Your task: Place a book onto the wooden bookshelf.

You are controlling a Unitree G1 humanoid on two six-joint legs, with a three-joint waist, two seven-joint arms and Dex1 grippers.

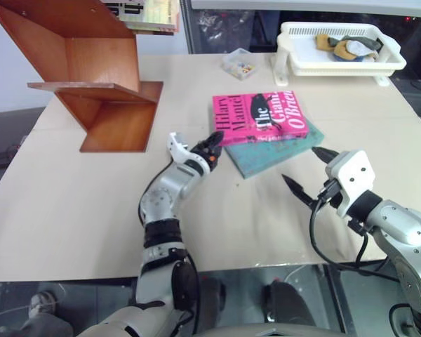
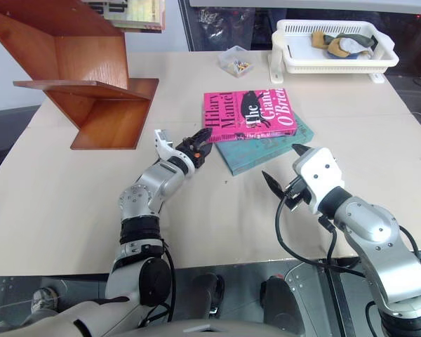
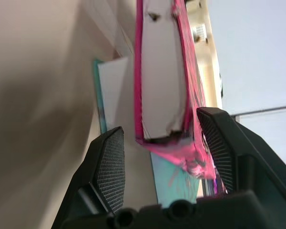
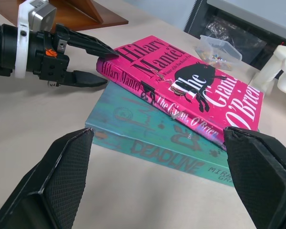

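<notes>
Around the book's [image 4: 181, 81] near corner, the left gripper's [image 4: 88, 62] jaws gape.

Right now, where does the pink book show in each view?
Left eye view: pink book right of centre, atop the teal book.
Right eye view: centre.
Left wrist view: its corner between the left gripper fingers.
Right wrist view: centre.
Shared landmark: teal book underneath.
</notes>
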